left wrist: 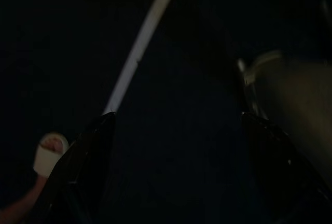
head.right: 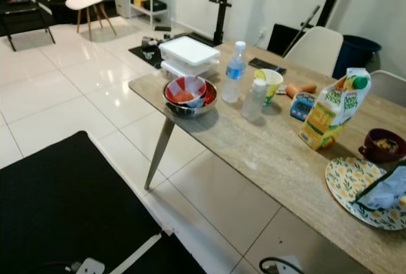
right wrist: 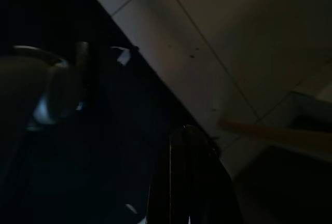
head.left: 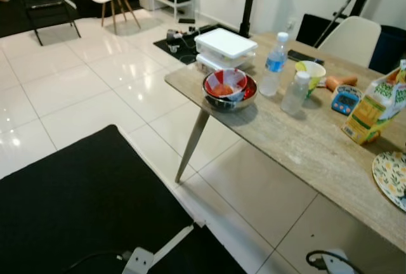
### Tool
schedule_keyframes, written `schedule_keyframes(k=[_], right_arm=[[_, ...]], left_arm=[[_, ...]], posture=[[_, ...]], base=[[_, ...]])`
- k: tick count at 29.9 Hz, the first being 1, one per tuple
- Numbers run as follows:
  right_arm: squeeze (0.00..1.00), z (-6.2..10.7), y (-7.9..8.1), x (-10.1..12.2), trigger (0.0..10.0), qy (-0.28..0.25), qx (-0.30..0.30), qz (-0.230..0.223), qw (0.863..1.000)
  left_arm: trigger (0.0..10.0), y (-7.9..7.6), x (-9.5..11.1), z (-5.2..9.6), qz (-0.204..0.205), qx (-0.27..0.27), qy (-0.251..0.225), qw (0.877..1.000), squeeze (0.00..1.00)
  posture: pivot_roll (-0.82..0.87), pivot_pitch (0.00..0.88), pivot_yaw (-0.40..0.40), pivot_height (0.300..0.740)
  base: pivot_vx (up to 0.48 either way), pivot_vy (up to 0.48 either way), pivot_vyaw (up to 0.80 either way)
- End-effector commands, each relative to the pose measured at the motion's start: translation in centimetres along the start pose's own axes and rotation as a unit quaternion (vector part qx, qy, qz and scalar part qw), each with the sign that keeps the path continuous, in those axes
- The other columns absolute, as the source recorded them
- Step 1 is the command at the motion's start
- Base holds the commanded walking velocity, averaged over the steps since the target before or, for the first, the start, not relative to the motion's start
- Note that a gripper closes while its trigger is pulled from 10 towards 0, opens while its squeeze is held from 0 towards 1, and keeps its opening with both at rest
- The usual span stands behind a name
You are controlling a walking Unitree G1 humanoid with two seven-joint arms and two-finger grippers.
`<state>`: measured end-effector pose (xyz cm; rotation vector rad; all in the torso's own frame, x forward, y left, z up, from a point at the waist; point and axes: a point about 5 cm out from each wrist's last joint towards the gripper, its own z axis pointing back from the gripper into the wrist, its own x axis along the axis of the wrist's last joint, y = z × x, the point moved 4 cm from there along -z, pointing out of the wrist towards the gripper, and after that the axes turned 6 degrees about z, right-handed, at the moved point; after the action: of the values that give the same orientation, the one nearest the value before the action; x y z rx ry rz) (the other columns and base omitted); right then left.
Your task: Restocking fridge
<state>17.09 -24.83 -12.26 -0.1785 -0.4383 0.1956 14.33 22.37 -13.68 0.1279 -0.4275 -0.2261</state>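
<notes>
Left gripper [left wrist: 174,172] fingers spread over dark mat; right gripper [right wrist: 189,182] looks pressed together, maybe. Juice carton [head.right: 331,109] right of frame.

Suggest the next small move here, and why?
Probably step closer to the table. Both arms hang low over the black mat, the left gripper open above it, and the juice carton and water bottle stand well beyond them. Closing that gap comes before any pick.

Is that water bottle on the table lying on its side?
No, the water bottle stands upright on the table, cap up, between the metal bowl and the yellow cup.
</notes>
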Motion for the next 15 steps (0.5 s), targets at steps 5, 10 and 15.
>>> schedule_keyframes(k=[5, 10, 15], right_arm=[[0.0, 0.0, 0.4, -0.6, 10.0, 0.004, 0.003, 0.0, 1.0], [0.0, 0.2, 1.2, -2.1, 10.0, 0.021, 0.01, 0.022, 0.999], [0.0, 0.0, 2.7, -1.7, 10.0, 0.015, 0.027, 0.044, 0.999]], left_arm=[[10.0, -1.2, -1.3, 0.1, -0.005, -0.017, 0.016, 1.0, 0.0], [10.0, -1.3, -1.1, 0.1, 0.0, -0.017, 0.012, 1.0, 0.0], [10.0, -1.1, -0.6, 0.0, -0.005, -0.016, 0.006, 1.0, 0.0]], posture=[[-0.05, 0.103, -0.037, 0.74], [-0.04, 0.106, -0.038, 0.74], [-0.04, 0.091, -0.034, 0.74]], base=[[0.0, 0.0, 0.0], [0.0, 0.0, 0.0], [0.0, 0.0, 0.0]])
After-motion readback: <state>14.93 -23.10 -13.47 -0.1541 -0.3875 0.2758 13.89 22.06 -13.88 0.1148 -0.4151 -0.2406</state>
